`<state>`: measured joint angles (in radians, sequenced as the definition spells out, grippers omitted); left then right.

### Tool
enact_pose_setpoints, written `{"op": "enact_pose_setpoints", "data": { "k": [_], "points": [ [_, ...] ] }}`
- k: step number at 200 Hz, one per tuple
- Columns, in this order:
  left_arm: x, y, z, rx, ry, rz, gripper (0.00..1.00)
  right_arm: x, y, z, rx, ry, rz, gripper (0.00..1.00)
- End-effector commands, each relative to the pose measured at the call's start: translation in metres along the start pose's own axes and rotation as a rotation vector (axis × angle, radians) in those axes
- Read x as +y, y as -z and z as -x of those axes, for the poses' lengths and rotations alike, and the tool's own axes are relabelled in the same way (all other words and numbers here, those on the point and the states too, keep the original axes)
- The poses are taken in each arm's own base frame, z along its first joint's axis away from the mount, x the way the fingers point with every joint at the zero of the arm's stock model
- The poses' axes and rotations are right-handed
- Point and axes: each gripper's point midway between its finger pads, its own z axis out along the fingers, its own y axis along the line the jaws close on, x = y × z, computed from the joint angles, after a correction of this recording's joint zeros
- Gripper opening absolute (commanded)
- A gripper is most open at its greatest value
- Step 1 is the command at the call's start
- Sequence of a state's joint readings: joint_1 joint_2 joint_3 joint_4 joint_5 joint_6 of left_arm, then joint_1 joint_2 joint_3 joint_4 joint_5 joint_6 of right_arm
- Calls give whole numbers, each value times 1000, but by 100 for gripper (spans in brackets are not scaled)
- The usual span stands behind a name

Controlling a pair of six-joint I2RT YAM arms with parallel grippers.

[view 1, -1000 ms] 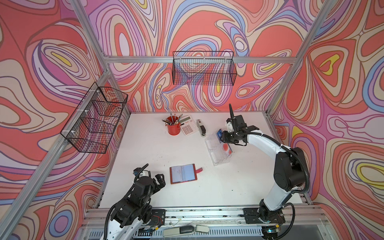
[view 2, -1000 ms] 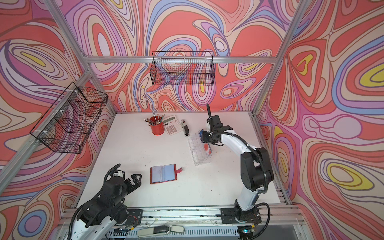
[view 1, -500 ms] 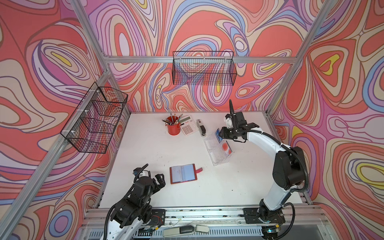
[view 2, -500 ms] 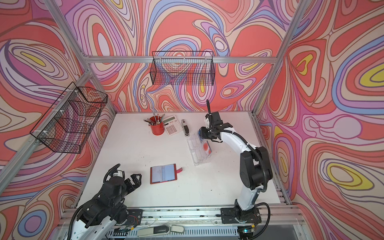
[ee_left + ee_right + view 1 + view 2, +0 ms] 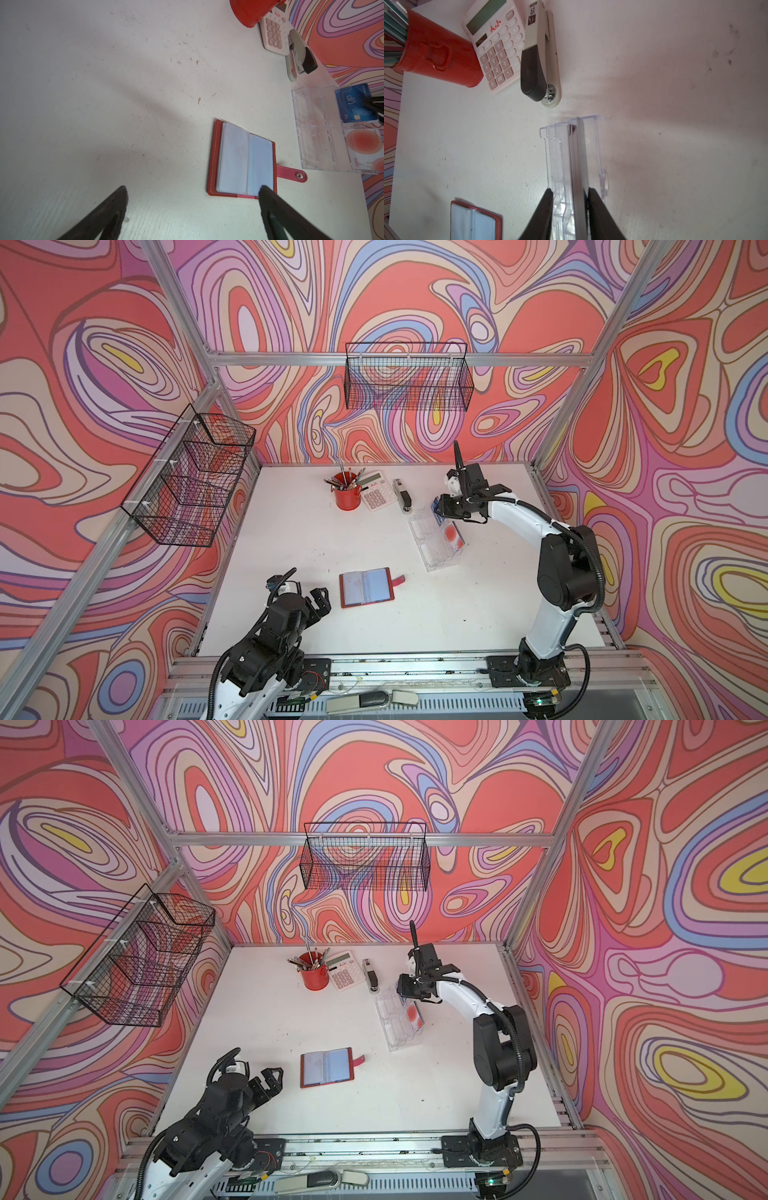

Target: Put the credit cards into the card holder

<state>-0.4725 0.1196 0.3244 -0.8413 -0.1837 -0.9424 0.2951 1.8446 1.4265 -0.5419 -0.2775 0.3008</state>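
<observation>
Nearest me, my left gripper (image 5: 193,189) hangs wide open near the card holder (image 5: 366,587), which lies spread flat. Farther back, my right gripper (image 5: 569,190) has just narrowed astride the blue credit cards (image 5: 578,162) standing in the clear tray (image 5: 428,543). It brushes one side of the stack but isn't clamped, so I judge pickup imminent.

Bright, even light comes from above. On the table (image 5: 145,116) lie soft grey shadows, seen in both wrist views. Both top views are sharp, with strong colours.
</observation>
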Motion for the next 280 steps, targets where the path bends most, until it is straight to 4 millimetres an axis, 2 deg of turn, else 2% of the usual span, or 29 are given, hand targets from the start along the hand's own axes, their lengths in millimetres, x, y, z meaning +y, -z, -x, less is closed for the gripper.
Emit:
{"op": "enact_pose_setpoints", "data": {
  "k": [1,40,137,220,280],
  "points": [
    [2,-1,-1,3,-15,11,100,1,-7,4,3,-1,17,31],
    [3,-1,-1,3,-16,15,100,-1,-12,3,11,-9,14,30],
    [3,-2,0,2,-18,19,100,12,14,10,-48,12,54,28],
    [2,-3,-2,11,-22,20,100,9,23,14,-75,18,19,24],
    [1,-3,-1,12,-25,17,100,4,26,14,-82,20,-10,16]
  ]
}}
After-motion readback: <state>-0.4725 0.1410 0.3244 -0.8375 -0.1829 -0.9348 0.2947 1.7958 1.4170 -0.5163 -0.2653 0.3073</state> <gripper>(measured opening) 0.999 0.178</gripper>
